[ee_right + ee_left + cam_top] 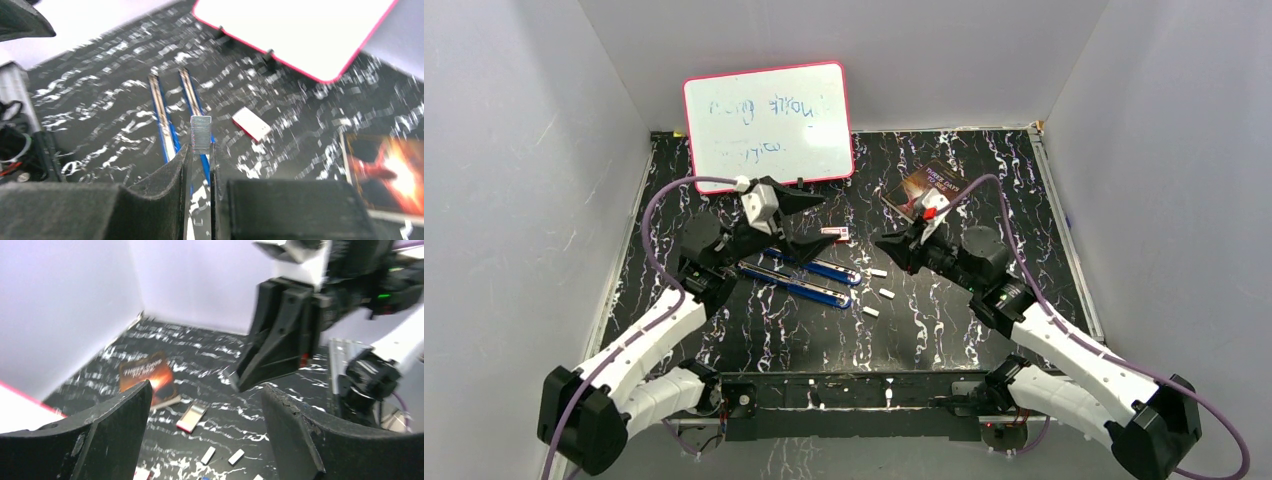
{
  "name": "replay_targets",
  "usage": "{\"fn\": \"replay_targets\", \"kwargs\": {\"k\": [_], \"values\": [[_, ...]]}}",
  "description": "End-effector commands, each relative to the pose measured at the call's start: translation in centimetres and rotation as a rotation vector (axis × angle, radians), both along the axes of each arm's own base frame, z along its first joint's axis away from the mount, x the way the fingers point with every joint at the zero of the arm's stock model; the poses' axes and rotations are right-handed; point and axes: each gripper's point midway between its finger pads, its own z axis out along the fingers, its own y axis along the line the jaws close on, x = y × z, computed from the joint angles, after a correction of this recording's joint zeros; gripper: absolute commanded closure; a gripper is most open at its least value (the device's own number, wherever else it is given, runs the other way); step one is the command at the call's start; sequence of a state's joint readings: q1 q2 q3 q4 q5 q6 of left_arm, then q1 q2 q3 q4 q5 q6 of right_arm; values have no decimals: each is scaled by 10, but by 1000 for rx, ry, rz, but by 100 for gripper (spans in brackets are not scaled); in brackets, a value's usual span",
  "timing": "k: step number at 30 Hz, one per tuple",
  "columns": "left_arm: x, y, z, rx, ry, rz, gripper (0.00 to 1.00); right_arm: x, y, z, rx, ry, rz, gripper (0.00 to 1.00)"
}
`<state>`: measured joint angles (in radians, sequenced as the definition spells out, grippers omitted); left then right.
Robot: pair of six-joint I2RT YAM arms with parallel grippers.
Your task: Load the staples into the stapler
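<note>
left pincer (206,388) wide open, holds nothing | right pincer (200,150) closed tight on staples (201,134) | stapler (799,278) lies unfolded mid-table (944,340), well apart from edges

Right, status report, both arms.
Left gripper open, empty. Right gripper shut on staple strip. Stapler lies open flat, nothing on it. Three loose staples beside it.
</note>
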<state>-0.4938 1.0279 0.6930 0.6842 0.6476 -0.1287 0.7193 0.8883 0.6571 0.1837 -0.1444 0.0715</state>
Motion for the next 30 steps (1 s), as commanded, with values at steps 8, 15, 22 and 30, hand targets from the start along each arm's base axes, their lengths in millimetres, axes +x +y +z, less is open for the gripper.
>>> {"fn": "replay_targets", "kwargs": {"k": [8,15,22,30], "values": [[-87,-3,54,-19,-332,-340,24,-82,22,112,326,-513,447,100],[-98,-22,57,-25,-348,-414,25,-100,25,121,325,-552,558,100],[-106,-47,58,-35,-362,-470,32,-102,27,117,312,-561,579,100],[-115,-55,59,-40,-364,-517,45,-100,27,114,301,-558,571,100]]}}
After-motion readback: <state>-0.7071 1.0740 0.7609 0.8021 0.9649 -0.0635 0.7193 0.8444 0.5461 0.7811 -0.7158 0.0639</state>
